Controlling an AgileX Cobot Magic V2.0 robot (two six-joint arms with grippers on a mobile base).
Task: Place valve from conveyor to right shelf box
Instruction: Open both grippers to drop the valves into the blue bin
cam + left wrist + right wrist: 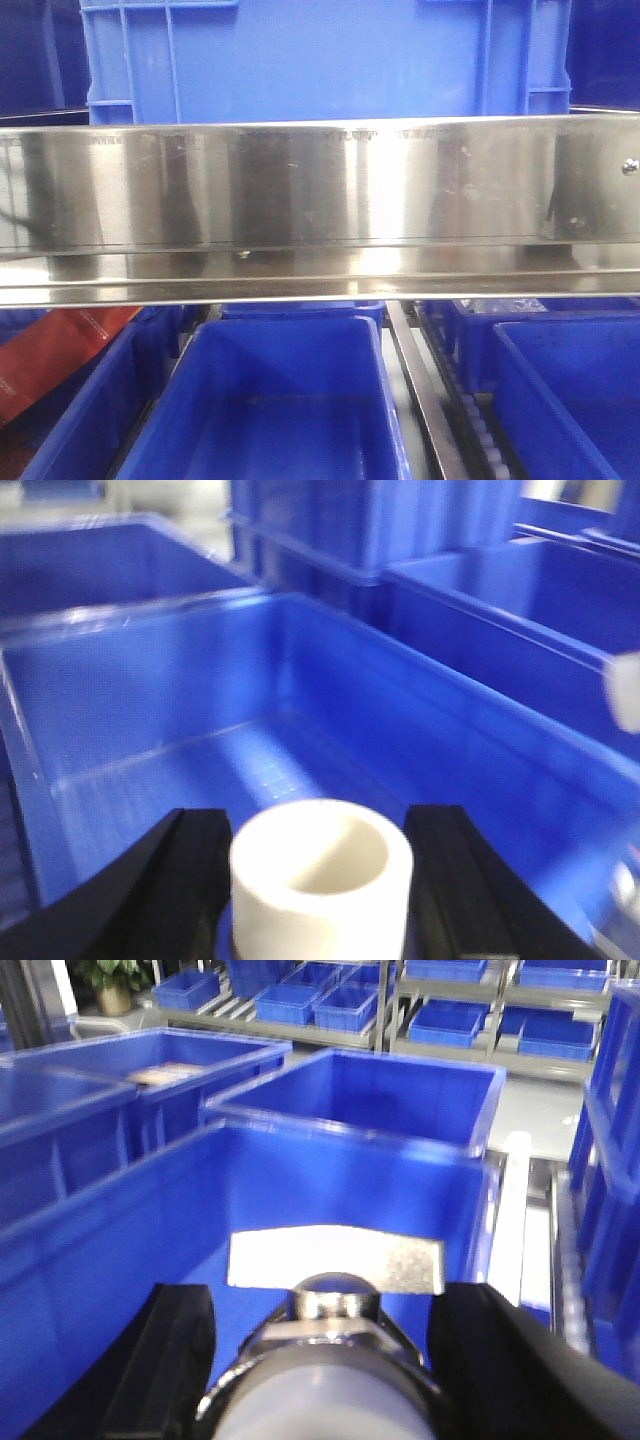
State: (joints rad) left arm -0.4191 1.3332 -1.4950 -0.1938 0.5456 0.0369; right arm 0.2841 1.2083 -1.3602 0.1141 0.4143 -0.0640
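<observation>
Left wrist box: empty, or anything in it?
Empty where visible: the box floor is bare blue. The white tube in the left gripper hides its near edge.

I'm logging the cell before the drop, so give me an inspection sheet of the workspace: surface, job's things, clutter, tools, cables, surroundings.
Surface: steel shelf rail crosses the front view; roller conveyor track in view at lower right.
Job's things: valve with metal handle, above an open blue box.
Clutter: red item at lower left, beside the front boxes.
Tools: right tool shut on the valve; left tool shut on a white cylinder, above a second blue box.
Cables: nothing seen.
Surroundings: racks of blue bins; potted plant.
</observation>
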